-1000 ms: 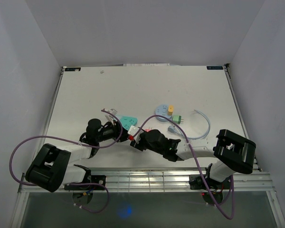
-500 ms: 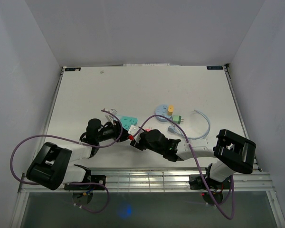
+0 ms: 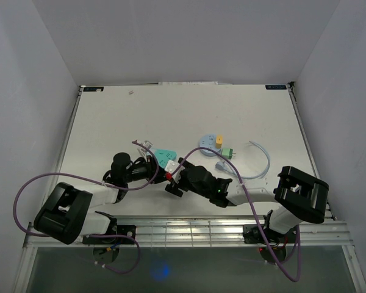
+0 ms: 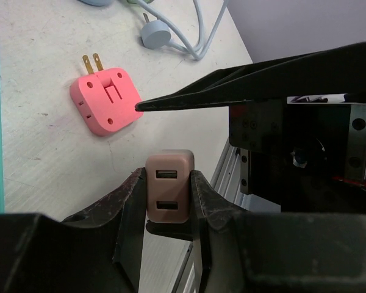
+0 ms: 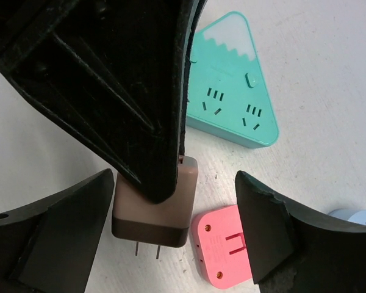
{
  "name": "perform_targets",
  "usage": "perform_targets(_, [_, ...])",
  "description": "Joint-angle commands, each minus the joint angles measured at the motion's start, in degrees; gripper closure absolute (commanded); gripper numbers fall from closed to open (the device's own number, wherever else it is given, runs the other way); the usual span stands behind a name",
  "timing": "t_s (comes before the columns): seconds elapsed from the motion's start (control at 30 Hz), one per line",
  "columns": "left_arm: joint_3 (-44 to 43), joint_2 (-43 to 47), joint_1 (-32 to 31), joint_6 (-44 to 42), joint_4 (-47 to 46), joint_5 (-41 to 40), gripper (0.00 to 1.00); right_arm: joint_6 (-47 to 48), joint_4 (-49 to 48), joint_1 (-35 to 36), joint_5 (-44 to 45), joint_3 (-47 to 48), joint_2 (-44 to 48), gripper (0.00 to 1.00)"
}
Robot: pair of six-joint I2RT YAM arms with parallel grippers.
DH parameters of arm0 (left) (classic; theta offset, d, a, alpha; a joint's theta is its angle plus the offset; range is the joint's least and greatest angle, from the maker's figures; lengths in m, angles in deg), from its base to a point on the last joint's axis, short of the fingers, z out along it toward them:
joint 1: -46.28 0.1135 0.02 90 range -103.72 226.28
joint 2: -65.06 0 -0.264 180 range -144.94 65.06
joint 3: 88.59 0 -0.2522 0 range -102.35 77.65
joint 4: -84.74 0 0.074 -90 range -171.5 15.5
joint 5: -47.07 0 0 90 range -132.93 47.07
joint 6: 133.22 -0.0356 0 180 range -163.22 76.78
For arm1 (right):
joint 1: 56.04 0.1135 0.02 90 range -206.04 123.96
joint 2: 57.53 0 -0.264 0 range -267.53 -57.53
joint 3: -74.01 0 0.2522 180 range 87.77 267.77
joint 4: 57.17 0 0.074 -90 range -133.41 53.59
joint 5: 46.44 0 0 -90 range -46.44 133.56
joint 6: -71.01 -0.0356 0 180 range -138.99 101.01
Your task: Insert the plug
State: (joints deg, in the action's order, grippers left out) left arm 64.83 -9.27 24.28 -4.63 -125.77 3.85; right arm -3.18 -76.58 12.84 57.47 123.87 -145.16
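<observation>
The plug (image 4: 168,194) is a brown block with two USB ports on its end face and two metal prongs. My left gripper (image 4: 168,183) is shut on it, one finger against each side, well above the table. In the right wrist view the plug (image 5: 155,204) hangs prongs-down under the left gripper's black finger (image 5: 128,91). My right gripper (image 5: 174,201) is open, its fingers standing off both sides of the plug without touching it. The teal triangular power strip (image 5: 232,85) lies just beyond, sockets up.
A pink flat adapter (image 4: 105,101) lies on the table beside the plug. Farther right lie a round blue socket disc (image 3: 209,141), a small green plug (image 3: 230,152) and a pale blue cable (image 3: 259,162). The table's near edge rail (image 4: 232,165) is close.
My right gripper's jaws have spread wide and let go of the plug. My left gripper has closed tighter on it. Both arms stay almost in place.
</observation>
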Motion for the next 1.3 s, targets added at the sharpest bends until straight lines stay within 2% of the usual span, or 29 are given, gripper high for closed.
perform_targets(0.0, [-0.5,1.9,-0.2,-0.4,-1.5,1.9,1.00,0.4,-3.1,-0.1,1.6,0.5,1.1,0.12])
perform_targets(0.13, [-0.7,4.5,-0.2,-0.1,1.2,-2.3,1.00,-0.4,-5.2,-0.2,3.0,-2.1,3.9,0.02])
perform_targets(0.3, [-2.2,6.4,-0.2,-0.1,5.6,-6.7,1.00,-0.6,-9.5,-0.2,4.3,-6.9,10.8,0.02])
perform_targets(0.43, [-5.2,4.2,-0.2,-0.1,8.8,-10.7,1.00,-1.1,-15.2,-1.1,5.9,-11.5,15.6,0.03])
perform_targets(0.57, [-9.0,2.4,-0.3,1.1,11.1,-13.5,1.00,-1.9,-19.9,-2.4,11.3,-15.4,19.3,0.04])
perform_targets(0.63, [-10.6,1.7,-0.3,1.3,12.1,-14.1,1.00,-2.3,-21.4,-2.7,18.0,-16.8,20.7,0.09])
perform_targets(0.67, [-12.1,1.0,-0.4,1.4,12.4,-14.0,1.00,-2.7,-22.3,-2.9,25.0,-17.1,20.9,0.12])
perform_targets(0.7, [-13.0,0.8,-0.8,1.3,12.7,-14.2,1.00,-3.2,-23.2,-3.3,28.5,-17.5,20.9,0.22])
perform_targets(0.73, [-15.1,0.3,-0.9,1.1,13.2,-14.4,1.00,-3.9,-23.4,-3.7,34.3,-17.4,20.9,0.27])
perform_targets(0.77, [-16.2,-0.4,-1.0,0.9,14.7,-14.8,1.00,-4.7,-23.5,-4.1,36.2,-17.4,20.9,0.33])
perform_targets(0.8, [-17.1,-0.8,-1.1,0.7,15.1,-15.3,1.00,-6.6,-23.3,-5.2,37.6,-17.3,20.9,0.55])
perform_targets(0.87, [-19.7,-1.7,-1.2,0.8,15.7,-15.8,1.00,-11.1,-18.5,-6.6,40.4,-15.4,21.6,0.78])
perform_targets(0.9, [-20.5,-2.5,-1.4,0.7,16.0,-16.6,1.00,-14.1,-10.2,-8.0,40.9,-14.3,22.2,0.92])
perform_targets(0.93, [-21.3,-2.9,-1.6,0.5,16.1,-17.0,1.00,-23.8,-3.4,-8.8,39.9,-10.7,22.9,0.92])
perform_targets(1.0, [-23.6,-4.3,-2.5,-0.1,17.0,-19.0,1.00,-30.4,9.0,-11.6,38.1,-8.2,24.7,0.92])
perform_targets(1.03, [-24.4,-5.0,-2.8,-0.7,17.4,-19.6,1.00,-34.1,11.1,-12.8,37.8,-7.5,25.1,0.92])
perform_targets(1.17, [-28.0,-8.7,-4.4,-0.9,17.6,-21.5,1.00,-41.8,14.7,-20.3,33.1,-7.5,26.5,0.92])
perform_targets(1.27, [-30.6,-11.5,-5.7,-1.8,17.9,-23.2,1.00,-46.9,12.1,-25.6,29.7,-10.0,25.9,0.92])
